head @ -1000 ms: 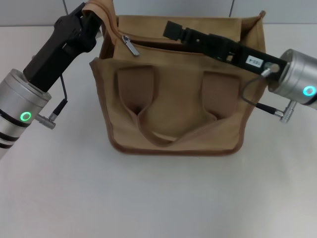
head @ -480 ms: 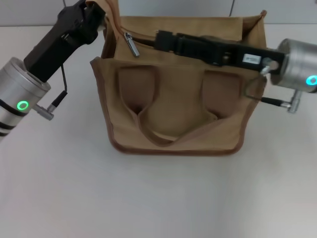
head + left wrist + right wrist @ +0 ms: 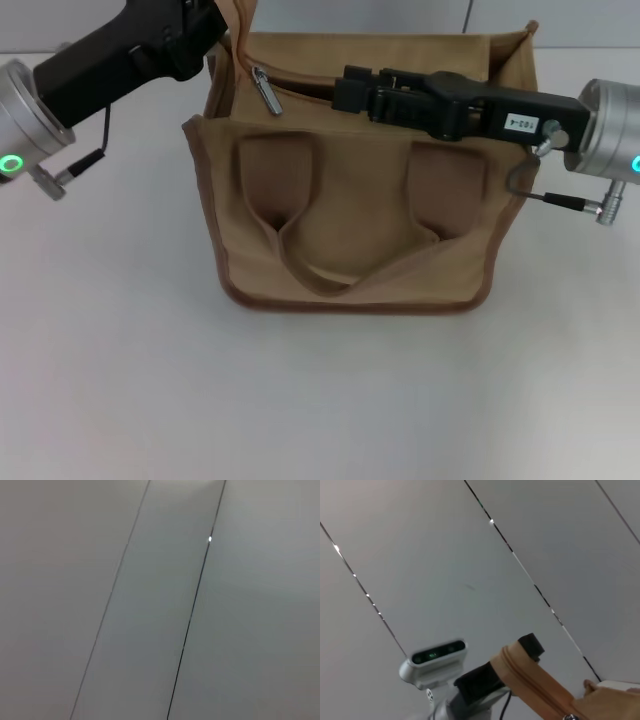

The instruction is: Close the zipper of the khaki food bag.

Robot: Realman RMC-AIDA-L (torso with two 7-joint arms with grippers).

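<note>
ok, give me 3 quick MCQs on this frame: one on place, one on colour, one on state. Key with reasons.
1. Where is the zipper's pull tab?
A. at the bag's top, near its left corner
B. at the right corner
C. on the table

2. What colour is the khaki food bag's edge trim?
A. black
B. darker brown
C. white

3. What state is the zipper in?
A. fully closed
B. torn off
C. open, with a dark gap along the top

Key: 1 A, the head view shows the silver tab hanging near the corner that the left gripper holds up. 2 B, the brown border runs around the front panel. 3 C, the gap shows beside the right gripper reaching over the top.
</note>
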